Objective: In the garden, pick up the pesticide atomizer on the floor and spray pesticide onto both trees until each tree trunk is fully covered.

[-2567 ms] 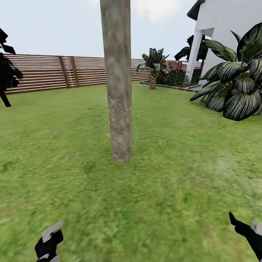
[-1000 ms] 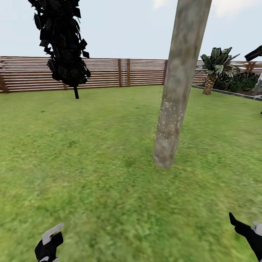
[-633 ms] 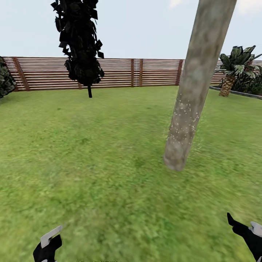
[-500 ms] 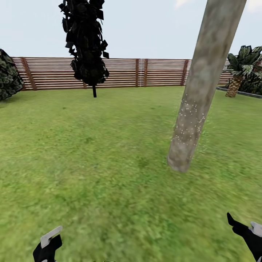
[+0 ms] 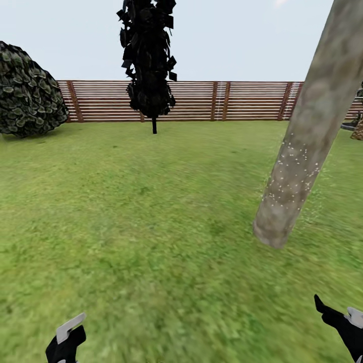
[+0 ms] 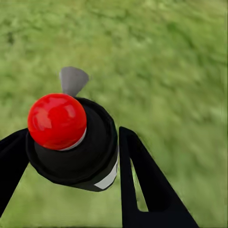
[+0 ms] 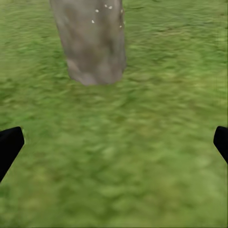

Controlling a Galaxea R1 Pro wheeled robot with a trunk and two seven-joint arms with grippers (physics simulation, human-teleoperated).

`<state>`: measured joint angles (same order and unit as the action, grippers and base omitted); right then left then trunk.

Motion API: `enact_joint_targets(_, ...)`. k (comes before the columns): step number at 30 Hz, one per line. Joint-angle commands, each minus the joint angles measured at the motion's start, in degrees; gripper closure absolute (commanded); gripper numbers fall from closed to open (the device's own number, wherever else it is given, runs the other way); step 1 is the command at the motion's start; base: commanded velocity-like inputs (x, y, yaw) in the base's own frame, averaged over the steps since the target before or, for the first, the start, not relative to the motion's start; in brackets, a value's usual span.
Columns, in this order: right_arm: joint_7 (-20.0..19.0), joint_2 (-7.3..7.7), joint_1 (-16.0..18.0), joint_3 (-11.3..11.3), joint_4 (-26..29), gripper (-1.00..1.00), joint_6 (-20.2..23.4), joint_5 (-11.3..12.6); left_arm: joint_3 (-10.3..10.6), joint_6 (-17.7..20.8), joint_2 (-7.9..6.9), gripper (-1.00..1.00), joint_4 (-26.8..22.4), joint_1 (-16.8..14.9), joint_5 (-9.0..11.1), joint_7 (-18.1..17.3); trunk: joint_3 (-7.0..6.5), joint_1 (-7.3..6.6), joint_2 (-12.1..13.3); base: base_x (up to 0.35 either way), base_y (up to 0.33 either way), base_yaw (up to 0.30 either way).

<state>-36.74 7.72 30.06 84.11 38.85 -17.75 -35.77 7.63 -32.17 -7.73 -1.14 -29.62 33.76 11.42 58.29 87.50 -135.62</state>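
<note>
Gripping the pesticide atomizer (image 6: pixel 71 137), seemingly, left tool (image 6: pixel 71 156) faces lawn (image 5: pixel 151 227); right tool (image 7: pixel 114 142) spread apart.

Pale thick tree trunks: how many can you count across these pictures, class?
1. The pale trunk rises at the head view's right, speckled with pesticide; the right wrist view shows its base. A second tree may lie outside the views.

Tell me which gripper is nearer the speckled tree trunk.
Right. The right gripper hangs just short of the trunk, on its side of the lawn; the left gripper, holding the atomizer, sits far across the grass.
</note>
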Motion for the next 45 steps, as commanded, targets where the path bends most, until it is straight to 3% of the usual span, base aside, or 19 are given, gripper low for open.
enact_joint_targets(1,0.0,0.0,0.0,0.0,0.0,-1.0,0.0,0.0,0.02,0.0,0.0,1.0,0.0,0.0,-0.01,0.01,0.0,0.0,0.0,0.0,0.0,0.29)
enact_joint_targets(45,0.0,-0.02,0.0,0.0,0.0,-1.0,-0.01,-0.08,0.1,0.0,0.08,1.0,0.0,0.12,-0.01,0.01,0.0,0.0,0.0,0.0,0.0,0.29)
